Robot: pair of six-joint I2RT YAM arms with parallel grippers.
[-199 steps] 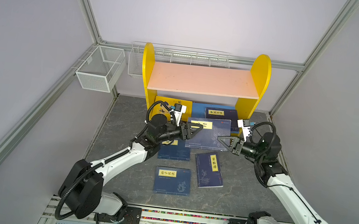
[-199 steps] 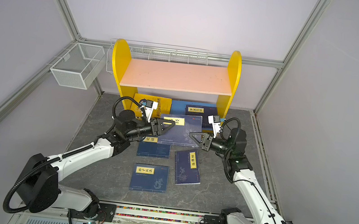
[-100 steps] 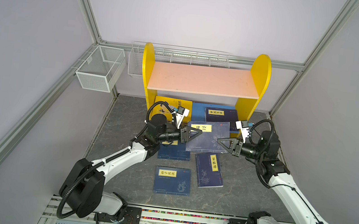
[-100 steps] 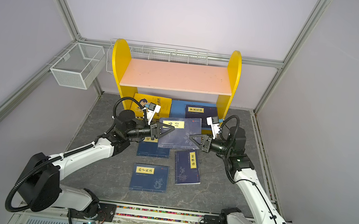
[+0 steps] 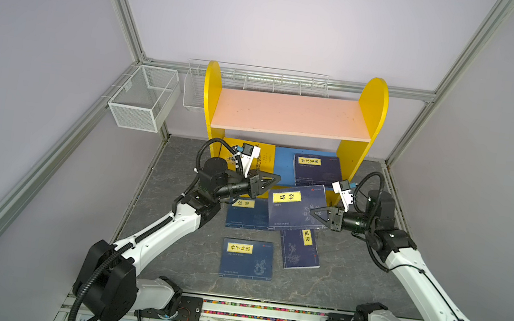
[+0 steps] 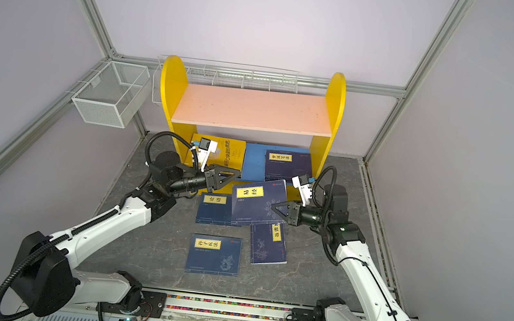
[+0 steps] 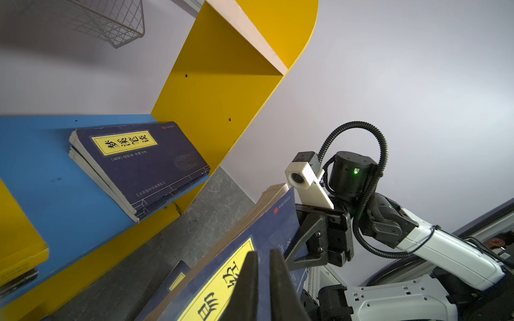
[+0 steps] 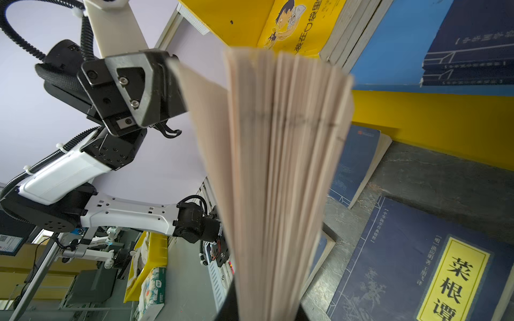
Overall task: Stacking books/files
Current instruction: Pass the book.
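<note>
Between your left gripper and right gripper, the navy 易经 book spans lengthwise, tilted; right jaws clamp its edge, left jaws closed, hold unclear.

The navy book at the right pincer carries a pale-yellow label with black characters and faint white drawings. Beyond the left pincer lies a yellow book with a cartoon boy. The shelf there is pink, yellow and blue.
</note>
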